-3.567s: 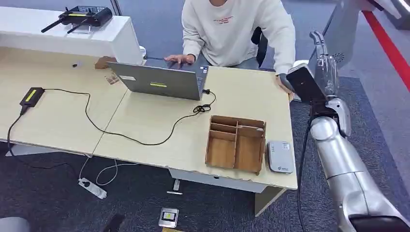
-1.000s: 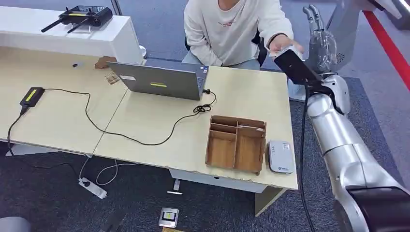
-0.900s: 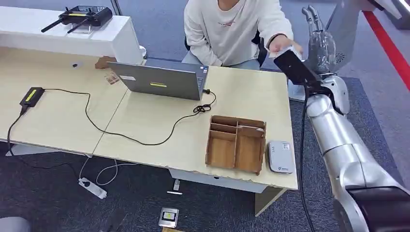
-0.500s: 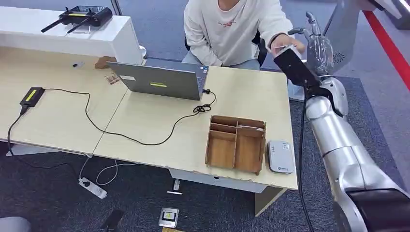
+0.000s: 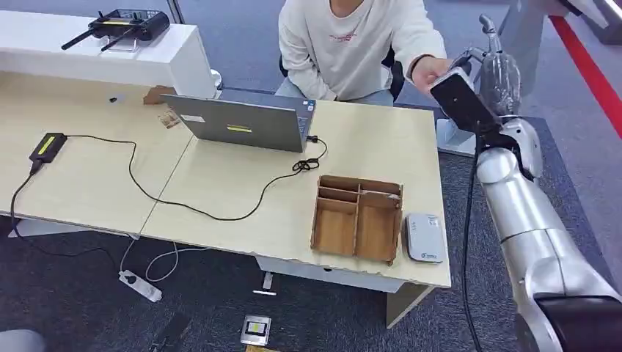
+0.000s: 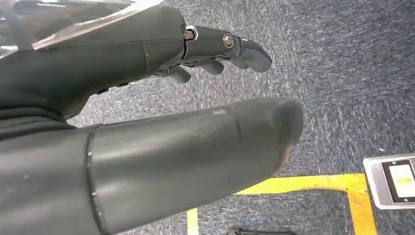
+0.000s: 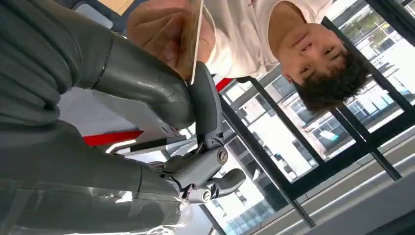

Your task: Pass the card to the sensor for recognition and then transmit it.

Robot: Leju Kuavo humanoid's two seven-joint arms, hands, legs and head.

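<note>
A thin pale card point(image 7: 196, 39) shows edge-on in the right wrist view. My right hand point(image 7: 161, 98) pinches it between the thick thumb and a curled finger. A person's hand point(image 7: 156, 29) still holds the same card from the other side. In the head view my right hand point(image 5: 493, 70) is raised past the desk's far right corner and meets the person's hand point(image 5: 431, 71). The white card sensor point(image 5: 425, 237) lies flat at the desk's front right. My left hand point(image 6: 147, 98) hangs over the carpet, its fingers apart and holding nothing.
A wooden divided tray point(image 5: 358, 218) stands just left of the sensor. A grey laptop point(image 5: 242, 123) with a trailing black cable point(image 5: 198, 209) sits mid-desk in front of the seated person point(image 5: 352, 44). A small device point(image 6: 394, 178) and yellow tape point(image 6: 313, 183) are on the floor.
My right arm was already raised near the person's hand and rose only slightly. In the last second its upright fingers curled onto the card, and the hand shifted slightly right.
</note>
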